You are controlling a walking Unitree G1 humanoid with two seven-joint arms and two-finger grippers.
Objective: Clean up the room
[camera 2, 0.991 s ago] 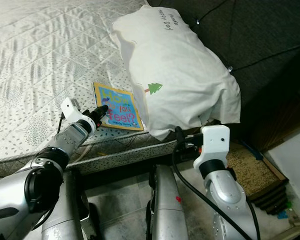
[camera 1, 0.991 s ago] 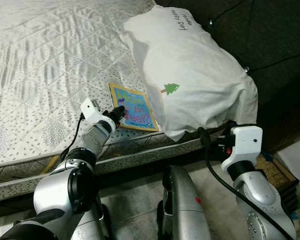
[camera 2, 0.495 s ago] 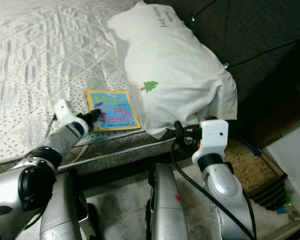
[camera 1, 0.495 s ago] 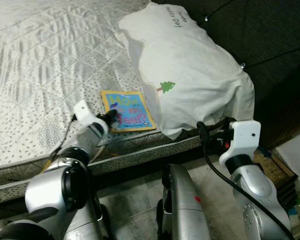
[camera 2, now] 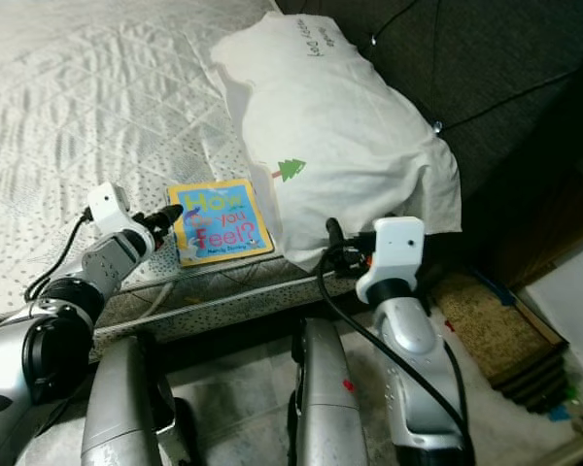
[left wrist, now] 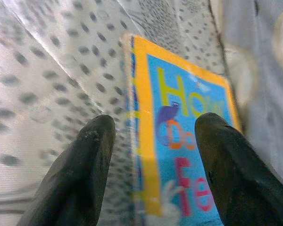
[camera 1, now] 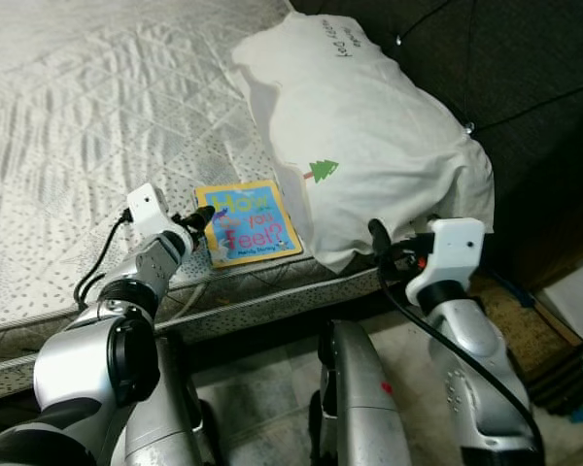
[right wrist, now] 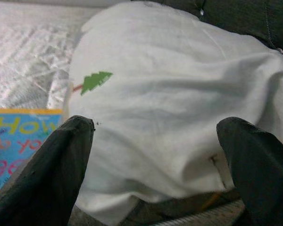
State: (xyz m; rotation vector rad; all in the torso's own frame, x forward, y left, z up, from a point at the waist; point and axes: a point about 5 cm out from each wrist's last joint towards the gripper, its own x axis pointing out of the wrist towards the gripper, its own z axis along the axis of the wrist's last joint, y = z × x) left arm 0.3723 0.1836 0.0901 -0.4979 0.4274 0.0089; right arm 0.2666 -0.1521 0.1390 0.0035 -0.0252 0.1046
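The left end effector [left wrist: 151,155], fingers spread, has slid to the book's [camera 1: 246,222] left edge.

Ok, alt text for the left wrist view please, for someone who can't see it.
The left gripper, fingers open, straddles the yellow edge of a picture book with a blue cover, lying flat on a speckled white mattress. A white pillow is blurred beyond the book's far side.
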